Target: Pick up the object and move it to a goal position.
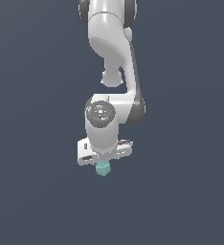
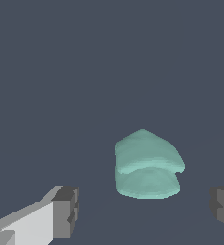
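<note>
Teal-green object, matte, chunky, ridged top, sits between my fingers; grey pads spread wide apart, not touching it. Glossy white arm above.

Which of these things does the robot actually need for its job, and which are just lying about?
Needed for the job:
- teal block
- gripper, open, fingers either side of the block

Just lying about:
- nothing else in view, only the plain dark floor
</note>
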Motion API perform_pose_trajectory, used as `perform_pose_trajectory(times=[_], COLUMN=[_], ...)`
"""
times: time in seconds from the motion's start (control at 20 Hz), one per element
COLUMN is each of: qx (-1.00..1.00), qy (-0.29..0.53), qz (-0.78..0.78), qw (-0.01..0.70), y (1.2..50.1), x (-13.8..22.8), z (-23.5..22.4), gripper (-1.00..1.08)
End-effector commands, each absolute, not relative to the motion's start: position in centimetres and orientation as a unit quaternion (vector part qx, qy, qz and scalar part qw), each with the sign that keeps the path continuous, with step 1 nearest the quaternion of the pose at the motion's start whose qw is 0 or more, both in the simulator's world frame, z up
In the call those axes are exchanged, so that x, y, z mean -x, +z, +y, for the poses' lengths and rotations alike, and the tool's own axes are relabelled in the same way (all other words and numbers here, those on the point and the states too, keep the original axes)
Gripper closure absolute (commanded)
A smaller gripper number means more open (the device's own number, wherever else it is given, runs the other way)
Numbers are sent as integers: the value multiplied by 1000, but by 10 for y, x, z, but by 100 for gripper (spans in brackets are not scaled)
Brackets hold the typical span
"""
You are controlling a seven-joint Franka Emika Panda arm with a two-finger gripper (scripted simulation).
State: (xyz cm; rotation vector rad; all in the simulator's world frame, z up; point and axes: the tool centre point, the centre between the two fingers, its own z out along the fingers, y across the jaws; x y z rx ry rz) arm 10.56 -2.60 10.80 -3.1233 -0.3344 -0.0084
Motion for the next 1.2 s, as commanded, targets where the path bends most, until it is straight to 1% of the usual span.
perform_pose_trajectory(times=[0.0, 0.6, 1.15], qx=[994, 993, 993], qy=[-2, 0, 0], qz=[-111, -115, -115], qw=[0, 0, 0], y=[101, 88, 41], x=[-110, -115, -114], z=[-32, -40, -40], gripper=[-92, -92, -92])
